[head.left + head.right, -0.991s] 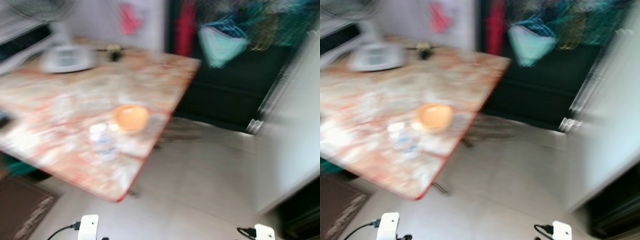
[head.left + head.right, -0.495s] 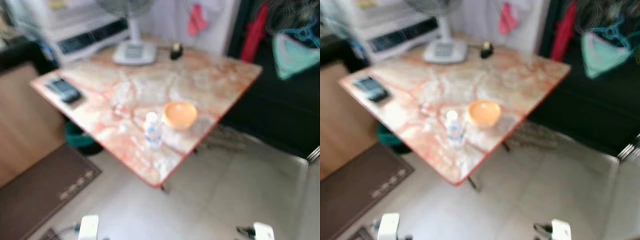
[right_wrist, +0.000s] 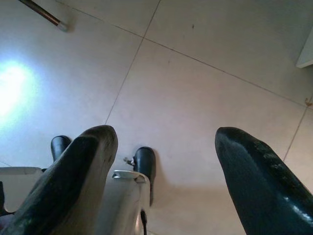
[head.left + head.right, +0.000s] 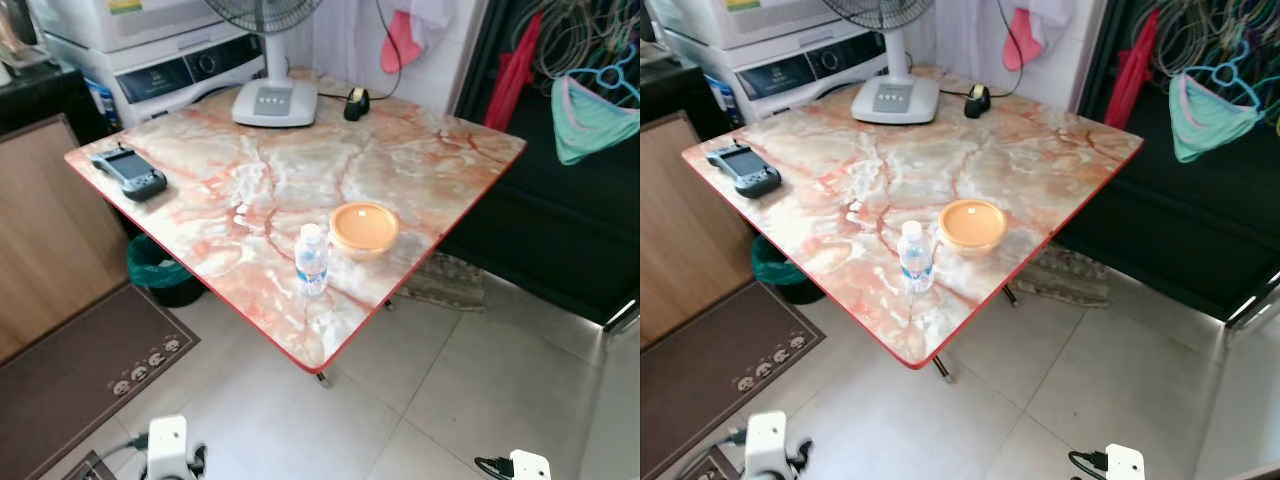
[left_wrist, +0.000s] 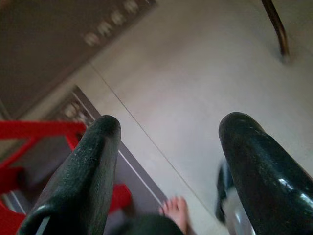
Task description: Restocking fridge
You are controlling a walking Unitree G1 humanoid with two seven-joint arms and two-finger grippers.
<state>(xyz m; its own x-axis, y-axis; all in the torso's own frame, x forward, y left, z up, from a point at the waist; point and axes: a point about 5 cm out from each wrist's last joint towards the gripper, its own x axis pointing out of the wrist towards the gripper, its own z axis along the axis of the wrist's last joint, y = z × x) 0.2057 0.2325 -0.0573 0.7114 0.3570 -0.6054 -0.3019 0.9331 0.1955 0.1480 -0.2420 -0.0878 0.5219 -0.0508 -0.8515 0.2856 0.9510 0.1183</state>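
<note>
A small clear water bottle [image 4: 312, 259] with a white cap and blue label stands upright near the front corner of a marble-patterned table [image 4: 250, 170]. An orange bowl [image 4: 364, 227] sits just behind and to the right of it. Both arms hang low, their white wrists at the bottom edge of the head views. In the left wrist view my left gripper [image 5: 168, 166] is open above the tiled floor, nothing between its fingers. My right gripper [image 3: 166, 171] is open too, over bare tiles.
A fan base [image 4: 274, 102], a handheld device [image 4: 130, 172] and a small dark object [image 4: 355, 103] lie on the table. A green bin [image 4: 160, 272] sits under it, a brown mat [image 4: 70, 380] to the left. A person's bare toes [image 5: 175, 209] show beside the left gripper. Hangers [image 4: 590, 60] crowd the back right.
The camera has swung and settled: the blurred table now sits centred and sharp, with bottle and bowl standing as before. Both arms still hang low.
</note>
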